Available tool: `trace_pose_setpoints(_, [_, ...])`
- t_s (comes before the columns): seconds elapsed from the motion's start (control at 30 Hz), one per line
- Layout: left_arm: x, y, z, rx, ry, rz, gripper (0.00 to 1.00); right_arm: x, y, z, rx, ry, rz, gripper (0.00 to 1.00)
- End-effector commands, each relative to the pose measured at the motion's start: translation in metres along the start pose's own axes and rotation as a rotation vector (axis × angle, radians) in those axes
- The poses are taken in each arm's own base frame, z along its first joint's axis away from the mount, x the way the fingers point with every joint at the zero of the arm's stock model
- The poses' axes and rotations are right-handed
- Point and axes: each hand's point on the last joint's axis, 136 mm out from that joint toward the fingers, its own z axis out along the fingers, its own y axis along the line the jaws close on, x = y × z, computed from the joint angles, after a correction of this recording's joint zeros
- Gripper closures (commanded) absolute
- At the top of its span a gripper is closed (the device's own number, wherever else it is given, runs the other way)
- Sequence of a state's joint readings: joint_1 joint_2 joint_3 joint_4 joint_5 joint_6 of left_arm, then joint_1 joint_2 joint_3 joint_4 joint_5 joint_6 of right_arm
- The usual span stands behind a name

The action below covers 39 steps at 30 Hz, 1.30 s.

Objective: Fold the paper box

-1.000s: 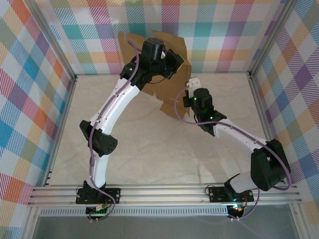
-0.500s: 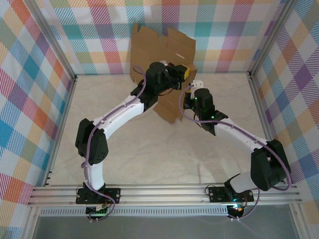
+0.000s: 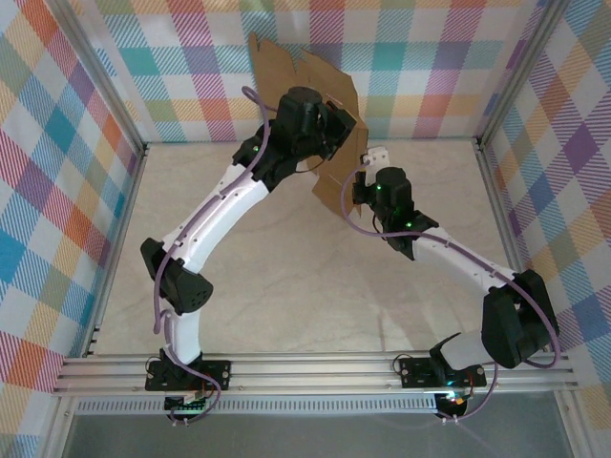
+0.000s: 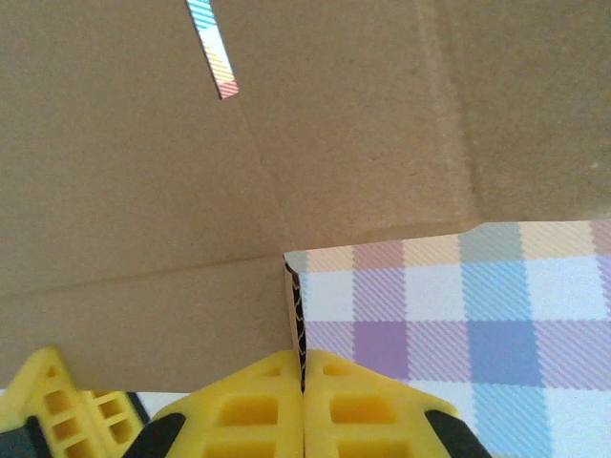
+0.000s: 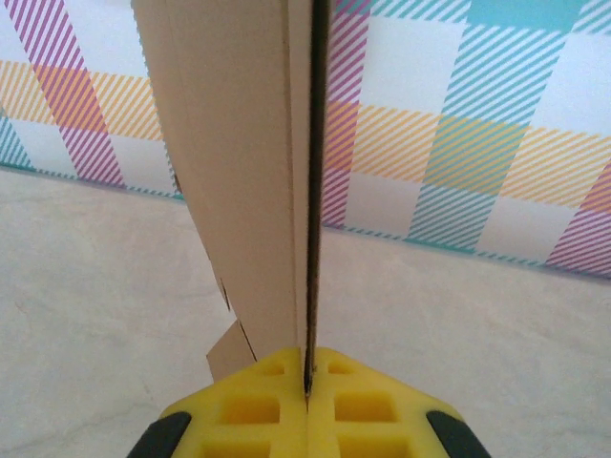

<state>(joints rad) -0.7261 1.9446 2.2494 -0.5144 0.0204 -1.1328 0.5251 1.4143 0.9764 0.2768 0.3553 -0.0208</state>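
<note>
The paper box (image 3: 336,183) is a flat brown cardboard sheet with flaps and slits, held up on edge off the table near the back wall. My left gripper (image 3: 346,130) is shut on its upper part. In the left wrist view, the yellow fingers (image 4: 248,405) pinch the sheet's edge at my left gripper (image 4: 304,370), and the brown panel (image 4: 191,162) with one slit spreads above. My right gripper (image 3: 367,164) is shut on the sheet's right side. In the right wrist view my right gripper (image 5: 307,374) clamps the paper box (image 5: 239,172) edge-on, and the sheet rises straight up from the jaws.
The beige table top (image 3: 286,277) lies below the sheet. Plaid walls (image 3: 57,191) stand on three sides, with aluminium posts (image 3: 496,172) at the corners. A metal rail (image 3: 315,367) carrying both arm bases runs along the near edge.
The left arm dipped down and forward, then swung back up towards the rear wall. The sheet followed and now stands a little higher. The right gripper has hardly moved.
</note>
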Motion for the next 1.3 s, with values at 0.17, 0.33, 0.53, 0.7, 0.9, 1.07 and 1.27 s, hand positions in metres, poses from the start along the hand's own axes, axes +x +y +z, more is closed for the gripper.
trace_pose_setpoints(0.17, [0.046,0.040,0.019,-0.101,0.172,0.030,0.92,-0.022,0.007,-0.008,-0.064,-0.053,0.019,1.00])
trace_pose_setpoints(0.33, [0.061,0.057,0.032,-0.029,0.178,-0.164,0.92,-0.023,0.008,-0.012,-0.134,-0.045,0.113,1.00])
trace_pose_setpoints(0.53, [0.068,0.064,0.038,0.014,0.170,-0.251,0.93,-0.024,0.011,-0.012,-0.156,-0.040,0.103,1.00])
trace_pose_setpoints(0.7, [0.056,0.058,0.027,-0.024,0.143,-0.154,0.85,-0.022,0.009,-0.012,-0.142,-0.028,0.052,1.00])
trace_pose_setpoints(0.9, [0.021,0.063,-0.002,-0.110,0.048,-0.011,0.50,-0.017,0.004,-0.012,-0.112,-0.010,-0.024,1.00])
trace_pose_setpoints(1.07, [-0.018,0.042,-0.051,-0.099,-0.087,0.165,0.07,-0.018,0.004,-0.015,-0.122,-0.002,-0.036,1.00])
trace_pose_setpoints(1.27, [-0.055,0.029,-0.108,-0.091,-0.199,0.303,0.00,-0.014,0.010,-0.016,-0.155,0.022,-0.030,1.00])
